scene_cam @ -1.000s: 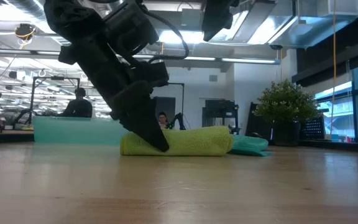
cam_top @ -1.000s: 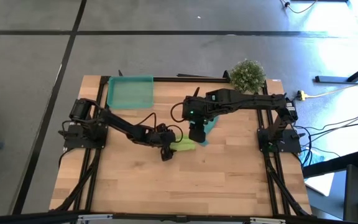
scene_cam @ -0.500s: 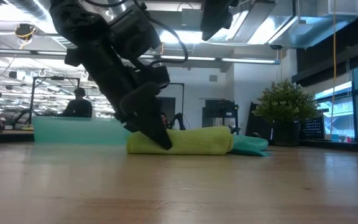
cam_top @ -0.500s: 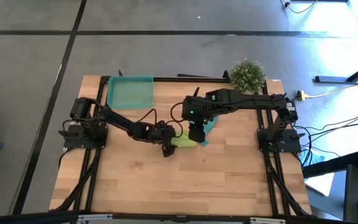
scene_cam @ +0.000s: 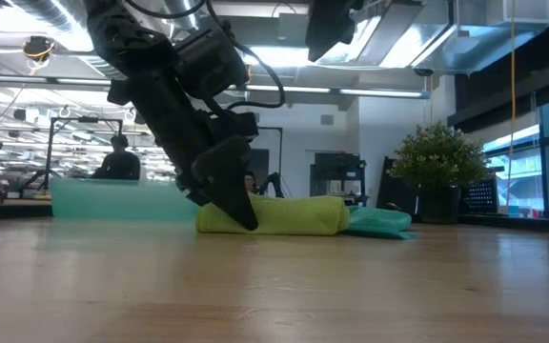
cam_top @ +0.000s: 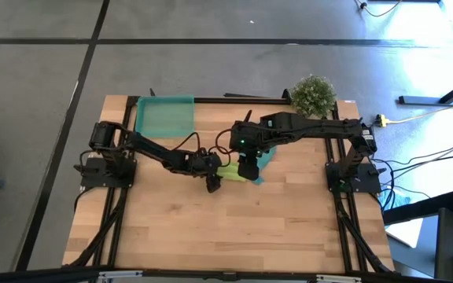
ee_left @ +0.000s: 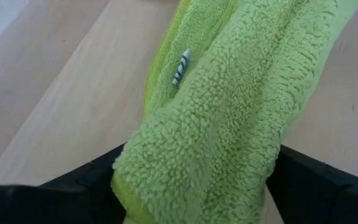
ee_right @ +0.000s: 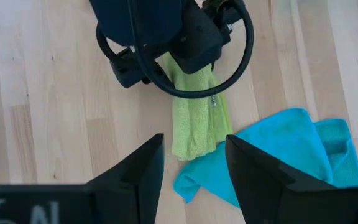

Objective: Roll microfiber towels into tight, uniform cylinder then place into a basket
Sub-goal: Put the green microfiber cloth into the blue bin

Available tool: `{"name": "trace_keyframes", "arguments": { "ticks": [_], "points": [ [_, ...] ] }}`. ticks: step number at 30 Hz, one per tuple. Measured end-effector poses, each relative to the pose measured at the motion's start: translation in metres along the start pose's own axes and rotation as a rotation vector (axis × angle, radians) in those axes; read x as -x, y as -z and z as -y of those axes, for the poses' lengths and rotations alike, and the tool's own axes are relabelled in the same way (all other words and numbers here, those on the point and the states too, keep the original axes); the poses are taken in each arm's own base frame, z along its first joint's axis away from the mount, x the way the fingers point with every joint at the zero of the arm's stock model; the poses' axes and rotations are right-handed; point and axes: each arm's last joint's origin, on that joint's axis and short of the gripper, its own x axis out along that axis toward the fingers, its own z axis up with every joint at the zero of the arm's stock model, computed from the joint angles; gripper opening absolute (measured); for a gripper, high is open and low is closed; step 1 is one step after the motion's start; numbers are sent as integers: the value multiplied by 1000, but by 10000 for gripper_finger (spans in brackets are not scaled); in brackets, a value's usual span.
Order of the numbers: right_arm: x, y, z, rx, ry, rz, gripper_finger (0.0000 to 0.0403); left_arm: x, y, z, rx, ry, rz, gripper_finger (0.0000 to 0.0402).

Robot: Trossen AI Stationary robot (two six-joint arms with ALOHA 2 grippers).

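The teal basket (cam_top: 164, 116) sits at the far left corner of the wooden table (cam_top: 289, 228), and nothing is in it. To its right, near the middle of the table, the left gripper (cam_top: 213, 181) is down low at one end of the rolled lime-green towel (cam_top: 233, 171). In the left wrist view the fluffy lime-green roll (ee_left: 229, 112) fills the space between the two dark fingers (ee_left: 86, 180), one on each side, so the fingers are pinching the end of the roll. In the low view the roll (scene_cam: 279, 215) lies flat on the table like a short log. The teal towel (cam_top: 264, 162) is not rolled. It lies crumpled just beside the far end of the green roll, touching it. The right gripper (cam_top: 248, 168) hangs up above both towels. Its fingers (ee_right: 135, 174) are spread apart and hold nothing. A small green plant (cam_top: 314, 94) stands at the far right corner of the table.
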Motion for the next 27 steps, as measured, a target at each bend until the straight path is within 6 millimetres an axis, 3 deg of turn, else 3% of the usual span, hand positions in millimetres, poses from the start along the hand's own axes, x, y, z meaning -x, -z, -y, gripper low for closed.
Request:
{"name": "trace_keyframes", "arguments": {
  "ticks": [12,20,27],
  "points": [
    [0,0,0,-4,0,1,172,2,6,-2,-23,-28,-75,201],
    [0,0,0,-4,0,1,172,2,9,-1,-20,59,-130,122],
    [0,0,0,-4,0,-1,172,14,3,-6,33,142,-170,37]
  ]
}}
